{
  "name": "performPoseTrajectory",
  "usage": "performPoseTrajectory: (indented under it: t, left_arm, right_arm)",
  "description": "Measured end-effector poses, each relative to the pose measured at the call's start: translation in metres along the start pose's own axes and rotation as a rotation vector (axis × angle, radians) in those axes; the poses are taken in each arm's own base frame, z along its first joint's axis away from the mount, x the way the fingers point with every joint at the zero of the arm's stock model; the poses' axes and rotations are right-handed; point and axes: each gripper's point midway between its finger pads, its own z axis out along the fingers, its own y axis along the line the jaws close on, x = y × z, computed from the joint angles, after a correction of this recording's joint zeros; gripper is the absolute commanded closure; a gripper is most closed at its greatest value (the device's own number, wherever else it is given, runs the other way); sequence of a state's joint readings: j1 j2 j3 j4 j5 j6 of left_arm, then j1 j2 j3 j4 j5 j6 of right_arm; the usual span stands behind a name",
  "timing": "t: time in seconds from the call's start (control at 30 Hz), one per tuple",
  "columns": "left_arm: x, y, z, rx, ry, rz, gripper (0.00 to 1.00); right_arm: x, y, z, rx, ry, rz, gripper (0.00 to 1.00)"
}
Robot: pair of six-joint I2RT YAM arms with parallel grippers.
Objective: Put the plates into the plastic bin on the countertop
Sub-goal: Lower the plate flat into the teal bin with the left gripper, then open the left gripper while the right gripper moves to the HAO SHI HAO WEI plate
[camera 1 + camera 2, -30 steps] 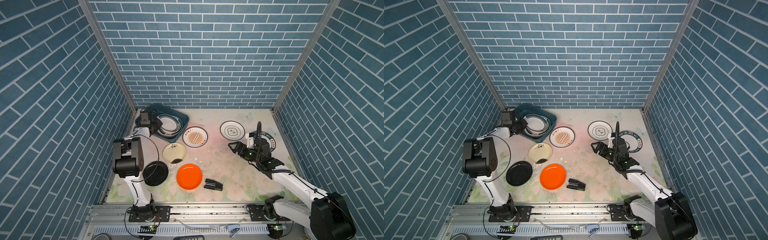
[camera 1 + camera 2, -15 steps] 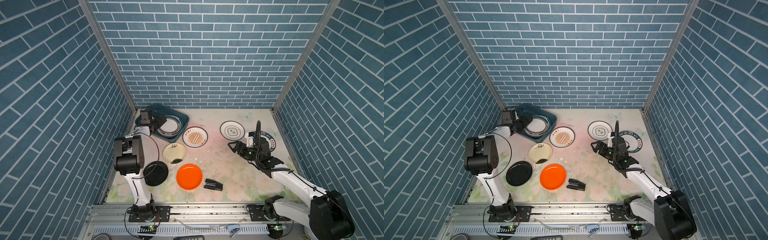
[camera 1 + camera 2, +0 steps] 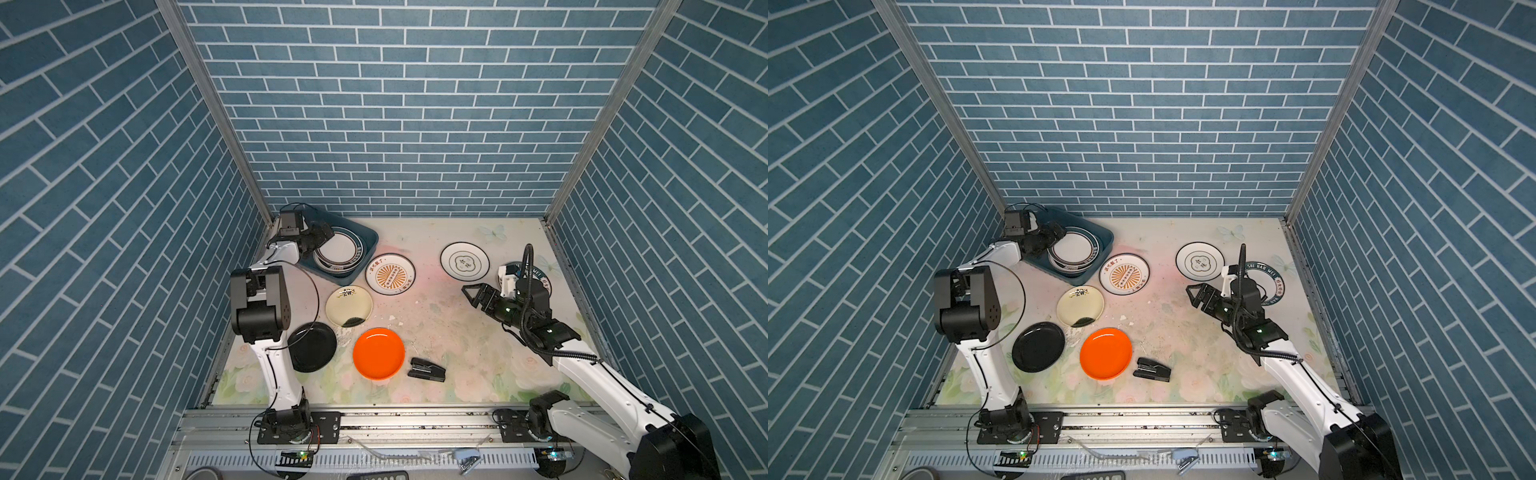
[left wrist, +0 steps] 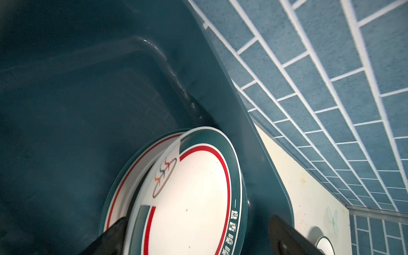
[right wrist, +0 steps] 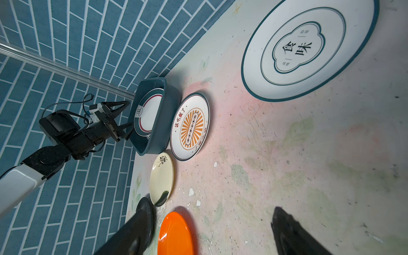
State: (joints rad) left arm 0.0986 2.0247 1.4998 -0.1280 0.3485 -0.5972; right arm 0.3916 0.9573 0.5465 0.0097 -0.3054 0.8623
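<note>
The dark teal plastic bin (image 3: 370, 241) sits at the countertop's (image 3: 436, 328) far left corner and holds a stack of teal-rimmed plates (image 3: 338, 251). My left gripper (image 3: 320, 235) hangs open at the stack's edge. In the left wrist view the top plate (image 4: 189, 198) lies between its spread fingers (image 4: 284, 234), untouched. My right gripper (image 3: 467, 291) is open above bare countertop at the right. Loose plates lie on the countertop: sunburst (image 3: 390, 274), white with a quatrefoil (image 3: 464, 259), cream (image 3: 348, 306), black (image 3: 312, 347), orange (image 3: 378, 353), and a teal-ringed one (image 3: 1276, 277) partly under the right arm.
A small black stapler (image 3: 426, 370) lies right of the orange plate. Blue brick walls close in the left, back and right sides. The left arm's base link (image 3: 259, 305) stands beside the black plate. Paint chips speckle the middle of the countertop.
My left gripper has opened and let the top plate rest on the stack in the bin. The right gripper has drifted slightly and stays open.
</note>
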Motion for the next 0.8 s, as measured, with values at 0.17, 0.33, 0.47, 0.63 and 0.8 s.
performPoseTrajectory:
  t: [0.17, 0.33, 0.47, 0.63, 0.8]
  left_arm:
    - [0.01, 0.008, 0.0, -0.04, 0.038, 0.006, 0.0]
    - [0.014, 0.009, 0.0, -0.065, 0.041, 0.024, 0.0]
    - [0.014, 0.009, -0.002, -0.078, 0.041, 0.039, 0.0]
    - [0.01, 0.011, -0.013, -0.14, 0.023, 0.094, 0.0]
    - [-0.006, -0.011, -0.042, -0.174, -0.066, 0.185, 0.0]
  right_arm:
    - [0.006, -0.009, -0.006, 0.057, 0.024, 0.0, 0.12]
    - [0.003, -0.017, -0.015, 0.129, 0.012, -0.033, 0.1]
    - [0.001, -0.028, -0.023, 0.187, -0.011, -0.052, 0.08]
    - [0.001, -0.045, -0.029, 0.292, 0.002, -0.067, 0.07]
    - [-0.012, -0.055, -0.041, 0.388, -0.036, -0.083, 0.07]
